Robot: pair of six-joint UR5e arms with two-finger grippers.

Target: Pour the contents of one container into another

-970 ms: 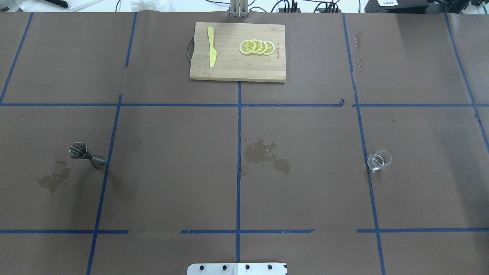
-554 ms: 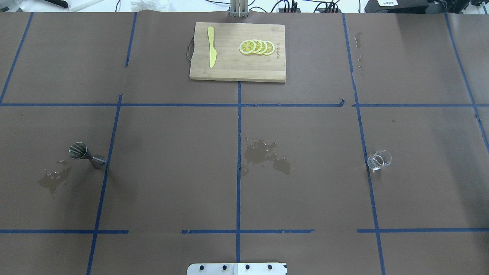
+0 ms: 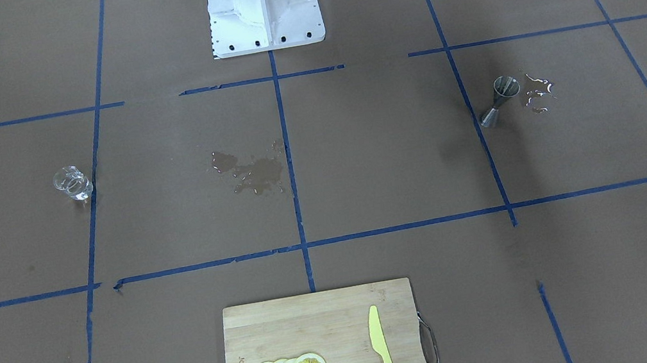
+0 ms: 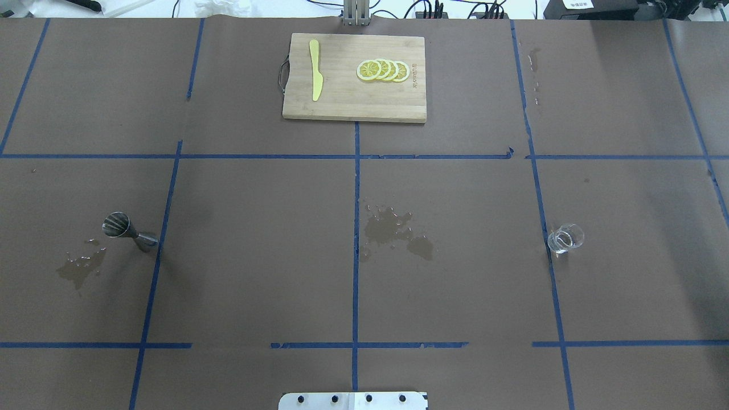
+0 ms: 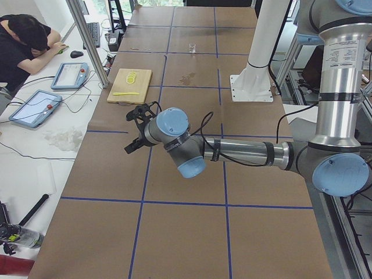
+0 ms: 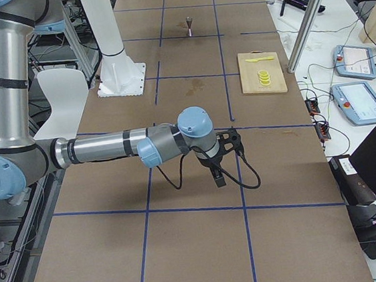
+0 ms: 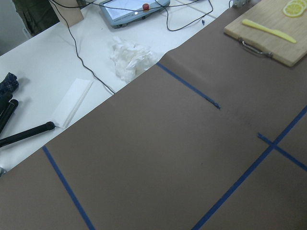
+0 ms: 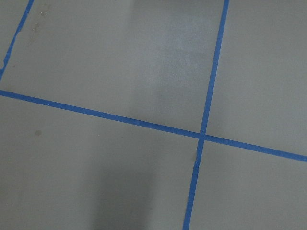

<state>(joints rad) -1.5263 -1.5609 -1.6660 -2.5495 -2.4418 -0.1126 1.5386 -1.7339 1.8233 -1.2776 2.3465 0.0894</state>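
Observation:
A small metal jigger (image 4: pixel 122 229) stands upright on the left part of the table, also visible in the front view (image 3: pixel 501 99). A clear glass (image 4: pixel 565 238) stands on the right part (image 3: pixel 72 183). Neither gripper shows in the overhead or front views. My left gripper (image 5: pixel 133 133) hangs above bare table in the exterior left view, far from the jigger. My right gripper (image 6: pixel 219 168) hangs above bare table in the exterior right view, far from the glass. Both are open. The right wrist view shows only brown paper and blue tape.
A wooden cutting board (image 4: pixel 342 102) at the far middle carries a yellow knife (image 4: pixel 315 69) and several lemon slices (image 4: pixel 383 70). Wet patches lie at the centre (image 4: pixel 393 230) and beside the jigger (image 4: pixel 80 266). The robot base (image 3: pixel 264 9) stands at the near edge.

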